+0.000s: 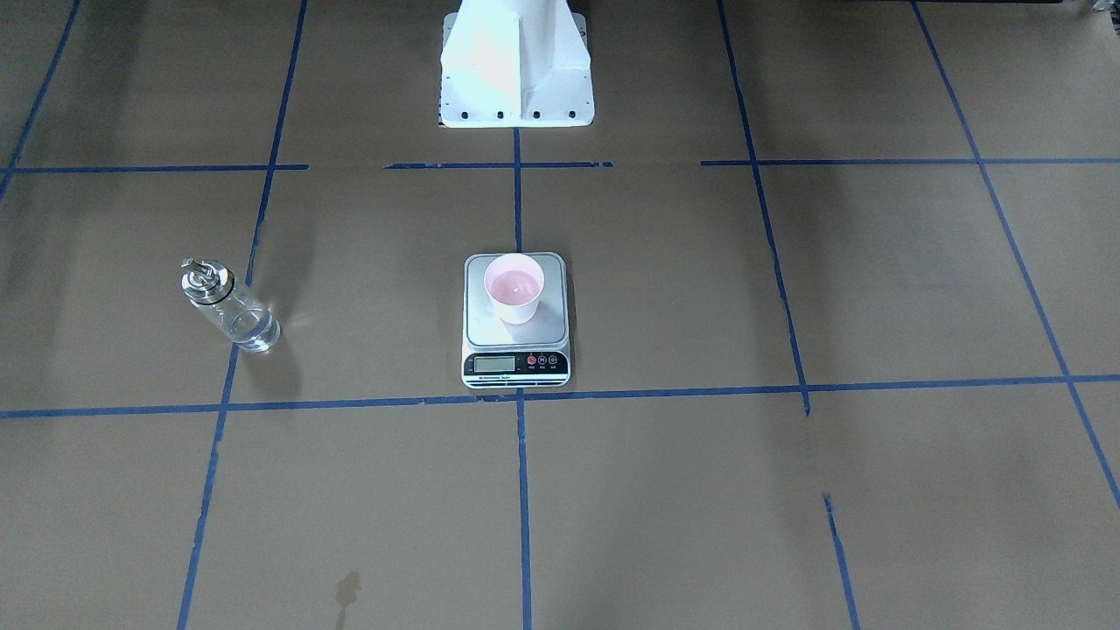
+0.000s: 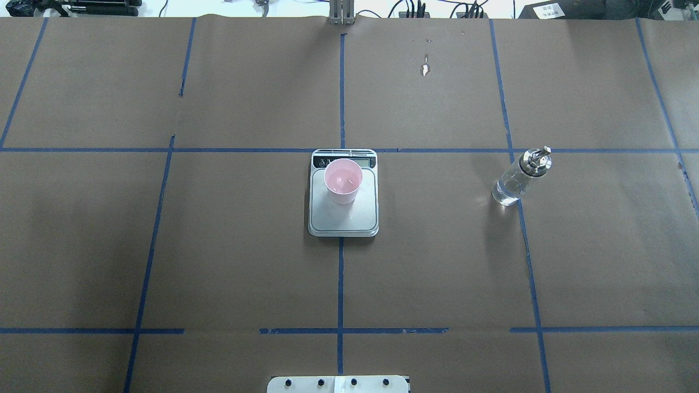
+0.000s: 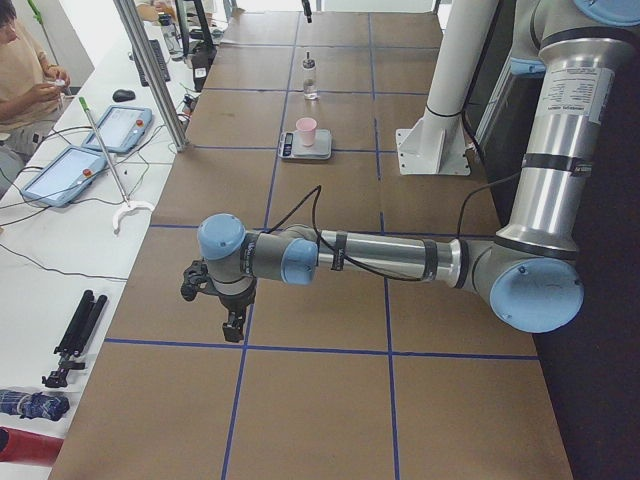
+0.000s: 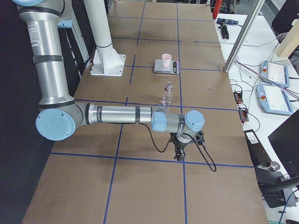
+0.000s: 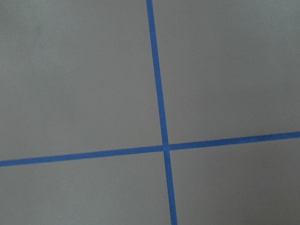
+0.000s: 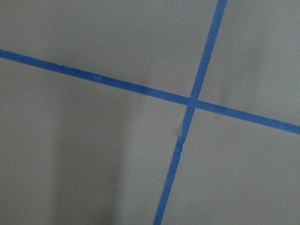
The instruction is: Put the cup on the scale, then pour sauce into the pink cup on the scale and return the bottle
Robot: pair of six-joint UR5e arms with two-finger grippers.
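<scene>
Cup (image 1: 514,289) — one, pale pink — stands upright on the platform of the single silver scale (image 1: 490,332) in the front-facing view. One glass bottle (image 1: 229,306) with a silver spout cap stands upright on the brown table (image 1: 787,490), well apart from the scale on the robot's right, and clear sauce (image 1: 255,331) fills its lower part.

The overhead view shows the same count: one cup, one scale, one bottle, the bottle just beside a blue tape line (image 2: 527,256).

From the left end, the left gripper (image 3: 233,328) hangs low over the table, well apart from all three things. Whether its jaws are spread or pressed together I cannot tell.

From the right end, the right gripper (image 4: 179,156) hangs the same way — nearer the bottle but not touching it. Its jaw state cannot be told either.

Both wrist views show only crossing tape lines on brown paper.
</scene>
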